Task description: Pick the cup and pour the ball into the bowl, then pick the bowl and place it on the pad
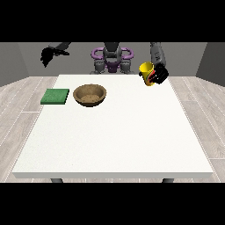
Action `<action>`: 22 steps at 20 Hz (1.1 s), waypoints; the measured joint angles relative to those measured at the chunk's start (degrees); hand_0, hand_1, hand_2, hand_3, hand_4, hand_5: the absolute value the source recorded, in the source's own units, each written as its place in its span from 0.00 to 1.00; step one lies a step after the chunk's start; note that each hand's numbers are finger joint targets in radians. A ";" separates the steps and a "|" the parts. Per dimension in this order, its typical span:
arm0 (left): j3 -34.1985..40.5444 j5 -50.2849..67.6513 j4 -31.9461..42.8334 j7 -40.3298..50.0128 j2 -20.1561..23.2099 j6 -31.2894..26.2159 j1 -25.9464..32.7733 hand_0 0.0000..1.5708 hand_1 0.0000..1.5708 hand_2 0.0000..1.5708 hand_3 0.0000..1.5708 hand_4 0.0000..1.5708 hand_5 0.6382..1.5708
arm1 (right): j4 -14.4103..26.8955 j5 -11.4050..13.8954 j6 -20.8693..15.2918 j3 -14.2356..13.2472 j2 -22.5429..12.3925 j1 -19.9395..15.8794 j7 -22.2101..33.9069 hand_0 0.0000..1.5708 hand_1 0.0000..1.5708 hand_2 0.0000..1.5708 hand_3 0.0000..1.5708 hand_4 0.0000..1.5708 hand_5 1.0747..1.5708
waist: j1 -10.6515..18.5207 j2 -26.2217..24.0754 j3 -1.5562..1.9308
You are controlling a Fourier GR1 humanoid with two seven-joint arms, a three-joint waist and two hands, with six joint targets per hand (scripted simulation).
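**Op:** I've got the yellow cup (146, 69) in the hand at the view's right (159, 74), fingers wrapped round it, lifted off the white table (114, 136) near its far right corner.

**Spotter:** Ball?

**Op:** Can't see it; presumably inside the cup.

**Spotter:** And the bowl?

**Op:** The wooden bowl (89, 94) looks empty, sitting just beside the green pad (55, 96), well apart from the cup. So no pour yet, I'd say.

**Spotter:** Other hand?

**Op:** The hand at the view's left (47, 56) hangs raised, off the table; fingers, I can't tell. Pour and bowl placement are left.
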 measured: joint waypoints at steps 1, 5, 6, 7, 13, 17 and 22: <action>-0.98 -1.50 -0.22 2.56 0.69 0.02 -1.37 0.93 0.93 1.00 1.00 1.00 0.70 | 1.01 0.06 -0.02 -0.19 -0.04 -0.27 -0.24 0.00 0.00 0.00 0.00 0.00 0.99 | 0.45 -0.29 -0.02; -3.57 -6.10 -1.27 10.66 1.56 0.30 -5.62 0.93 0.93 1.00 1.00 1.00 0.70 | 3.77 0.36 0.43 -0.59 -0.28 -0.78 -1.45 0.00 0.00 0.00 0.00 0.00 0.99 | 0.88 -0.83 -0.12; -4.14 -6.96 -1.79 12.46 0.97 0.32 -6.26 0.93 0.93 1.00 1.00 1.00 0.70 | 4.46 0.42 0.44 -0.71 -0.37 -1.12 -1.62 0.00 0.00 0.00 0.00 0.00 1.00 | 1.13 -0.94 -0.14; -4.56 -7.72 -2.19 13.68 0.96 -0.18 -6.73 0.94 0.94 1.00 1.00 1.00 0.69 | 5.10 0.20 0.93 -1.04 -0.70 -1.21 -1.98 0.00 0.00 0.00 0.00 0.00 0.99 | 1.23 -0.98 -0.16; -10.49 -18.04 -2.02 24.70 -2.49 5.02 -9.99 0.96 0.96 1.00 1.00 0.96 0.65 | 7.38 -0.13 2.26 -1.45 -1.52 -2.21 -2.51 0.00 0.00 0.00 0.00 0.00 1.00 | 0.11 -1.58 -0.18; -15.94 -26.93 -0.86 33.66 -4.84 6.01 -13.08 0.99 0.99 1.00 1.00 1.00 0.61 | 9.44 -0.97 3.89 -2.14 -2.96 -2.73 -1.66 0.00 0.00 0.00 0.00 0.00 1.00 | -0.42 -3.62 -0.16; -23.67 -39.23 0.89 42.83 -6.52 4.05 -18.48 0.96 0.96 1.00 1.00 0.90 0.79 | 11.69 -1.14 4.75 -2.49 -3.59 -3.52 -1.93 0.00 0.00 0.00 0.00 0.00 1.00 | -0.77 -4.96 -0.11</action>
